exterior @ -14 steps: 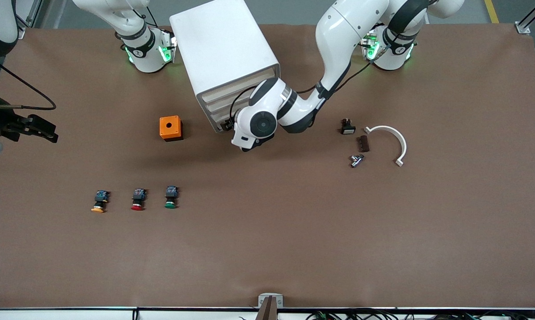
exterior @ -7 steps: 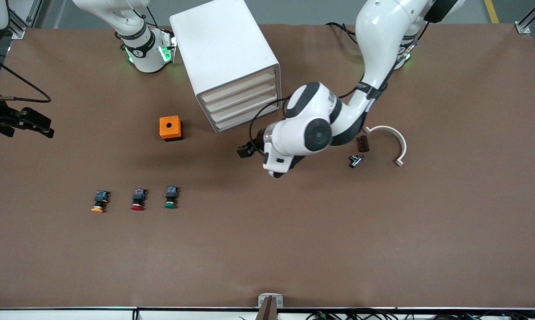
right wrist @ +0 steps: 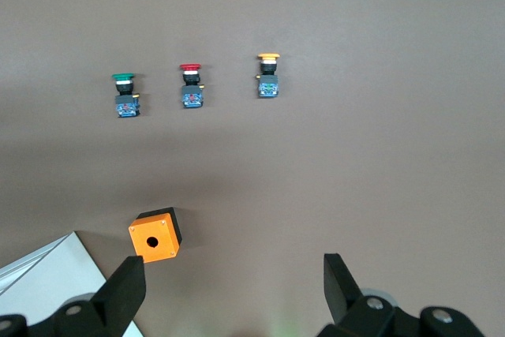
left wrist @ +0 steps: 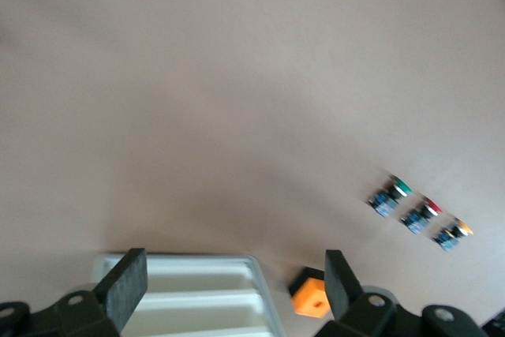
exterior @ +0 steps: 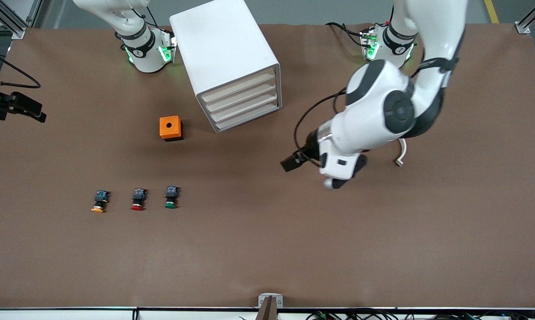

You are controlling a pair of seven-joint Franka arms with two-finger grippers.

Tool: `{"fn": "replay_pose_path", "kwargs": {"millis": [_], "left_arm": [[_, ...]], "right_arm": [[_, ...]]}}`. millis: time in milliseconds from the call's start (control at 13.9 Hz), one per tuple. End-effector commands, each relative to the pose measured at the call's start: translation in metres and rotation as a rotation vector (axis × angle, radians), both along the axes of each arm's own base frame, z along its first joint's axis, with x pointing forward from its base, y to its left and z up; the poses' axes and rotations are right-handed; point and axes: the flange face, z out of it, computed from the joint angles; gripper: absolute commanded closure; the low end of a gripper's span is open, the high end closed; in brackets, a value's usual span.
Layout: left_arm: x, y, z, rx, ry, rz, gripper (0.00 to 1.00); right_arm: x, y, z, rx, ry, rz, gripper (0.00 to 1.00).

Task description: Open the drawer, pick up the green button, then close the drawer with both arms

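Observation:
The white drawer cabinet [exterior: 225,53] stands near the arms' bases, and all four of its drawers [exterior: 243,104] are closed. The green-capped button [exterior: 170,198] lies on the table nearer the front camera, beside a red-capped one [exterior: 138,200] and a yellow-capped one [exterior: 99,201]. My left gripper [exterior: 291,162] is open and empty, raised over bare table between the cabinet and the left arm's end. Its wrist view [left wrist: 233,274] shows the drawers [left wrist: 189,290] and the green button [left wrist: 392,193]. My right gripper [exterior: 31,111] is open and empty, high over the right arm's end. Its wrist view [right wrist: 233,278] shows the green button [right wrist: 125,94].
An orange box with a hole [exterior: 171,128] sits beside the cabinet toward the right arm's end. A white curved piece [exterior: 401,153] lies near the left arm's end, mostly hidden by the left arm.
My left arm has pulled back from the front of the drawers, swinging up and toward its own end of the table. My right gripper has drifted slightly. The drawers stayed closed.

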Motion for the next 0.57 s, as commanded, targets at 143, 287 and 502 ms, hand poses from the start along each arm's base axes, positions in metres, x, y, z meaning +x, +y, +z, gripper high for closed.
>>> {"fn": "replay_pose_path", "kwargs": {"millis": [143,287,502], "left_arm": [[0.009,0.125,0.049,0.088,-0.078,-0.212,0.01],[0.008,0.166,0.059,0.173,-0.102,-0.329,0.01],[0.010,0.235,0.075,0.209,-0.124,-0.404,0.01]], "right_arm": [[-0.019,0.005,0.015,0.028,-0.030,-0.002,0.00],[-0.029,0.008,0.021,0.059,-0.093,0.001,0.00],[-0.038,0.010,0.021,0.062,-0.129,0.013,0.00]]}}
